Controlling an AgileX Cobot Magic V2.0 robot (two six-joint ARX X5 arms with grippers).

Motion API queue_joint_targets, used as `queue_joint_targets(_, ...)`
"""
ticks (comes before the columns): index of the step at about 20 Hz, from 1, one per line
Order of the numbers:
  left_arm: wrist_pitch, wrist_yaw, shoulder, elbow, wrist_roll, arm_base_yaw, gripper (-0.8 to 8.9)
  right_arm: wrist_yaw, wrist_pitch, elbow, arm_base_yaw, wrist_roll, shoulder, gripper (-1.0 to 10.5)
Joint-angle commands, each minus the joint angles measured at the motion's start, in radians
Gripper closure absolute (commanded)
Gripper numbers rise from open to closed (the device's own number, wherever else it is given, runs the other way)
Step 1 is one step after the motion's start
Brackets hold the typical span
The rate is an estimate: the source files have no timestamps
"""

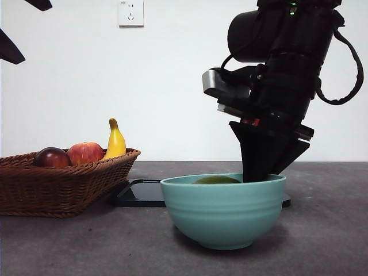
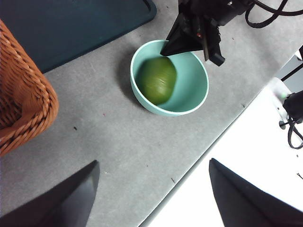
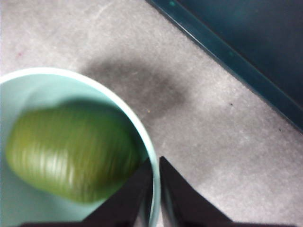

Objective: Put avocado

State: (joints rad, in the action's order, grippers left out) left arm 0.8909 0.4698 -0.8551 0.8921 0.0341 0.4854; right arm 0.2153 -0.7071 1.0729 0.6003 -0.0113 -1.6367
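Note:
The olive-green avocado (image 1: 215, 180) lies inside the teal bowl (image 1: 224, 213) at the table's middle; only its top shows above the rim in the front view. It fills one side of the bowl in the left wrist view (image 2: 157, 79) and looks blurred in the right wrist view (image 3: 71, 158). My right gripper (image 3: 155, 163) is shut on the bowl's rim (image 3: 144, 142), its tips beside the avocado; it reaches down from above in the front view (image 1: 261, 172). My left gripper (image 2: 154, 163) is open and empty, high above the table, away from the bowl (image 2: 196, 90).
A wicker basket (image 1: 63, 184) at the left holds a dark maroon fruit (image 1: 52, 157), a red apple (image 1: 85, 153) and a banana (image 1: 115, 141). A flat dark mat (image 1: 141, 192) lies behind the bowl. The table's edge (image 2: 199, 161) runs close to the bowl.

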Motion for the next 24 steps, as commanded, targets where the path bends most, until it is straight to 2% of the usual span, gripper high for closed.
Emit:
queue_joint_targets(1, -0.007, 0.003, -0.005, 0.008, -0.023, 0.006, 4.40, -0.004, 0.003, 0.039, 0.007, 0.005, 0.019, 9.4)
queue_joint_targets(8, -0.008, 0.003, -0.005, 0.008, -0.023, 0.006, 4.40, -0.011, 0.011, 0.169, -0.035, 0.024, 0.003, 9.4)
queue_joint_targets(17, -0.008, 0.003, -0.005, 0.008, -0.023, 0.006, 4.40, -0.007, -0.003, 0.529, -0.140, 0.023, -0.294, 9.4)
queue_joint_targets(24, -0.009, 0.003, -0.005, 0.008, -0.024, 0.006, 4.40, -0.005, 0.049, 0.568, -0.185, 0.019, -0.415, 9.4)
